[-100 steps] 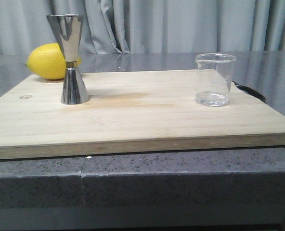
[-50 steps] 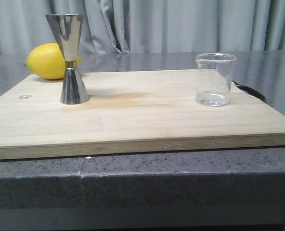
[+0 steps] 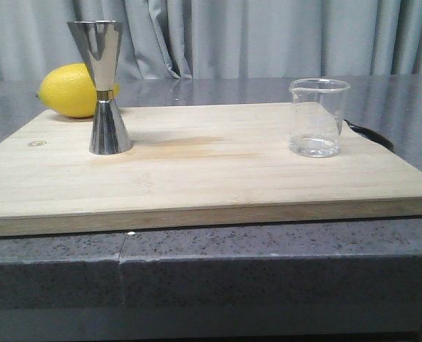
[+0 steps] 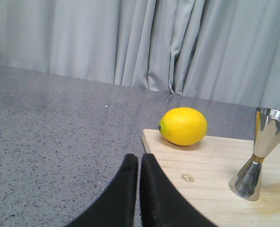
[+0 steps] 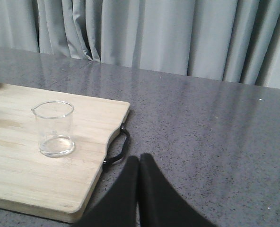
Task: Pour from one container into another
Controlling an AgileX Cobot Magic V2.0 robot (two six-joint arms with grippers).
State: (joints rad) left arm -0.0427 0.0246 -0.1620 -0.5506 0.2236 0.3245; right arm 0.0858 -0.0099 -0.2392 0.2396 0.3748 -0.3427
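Beaker upright on right part of board, untouched; jigger far left, beside lemon. Right hand off board over tabletop, fingers pressed together, empty; left hand likewise. Spread right fingers wide first, grip beaker mid-wall, lip toward jigger.

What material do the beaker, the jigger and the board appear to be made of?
Beaker: clear glass, likely; the board shows through it.
Jigger: polished steel, apparently; mirror reflections, brass-toned waist.
Board: pale unvarnished-looking wood; visible grain and layered edge.
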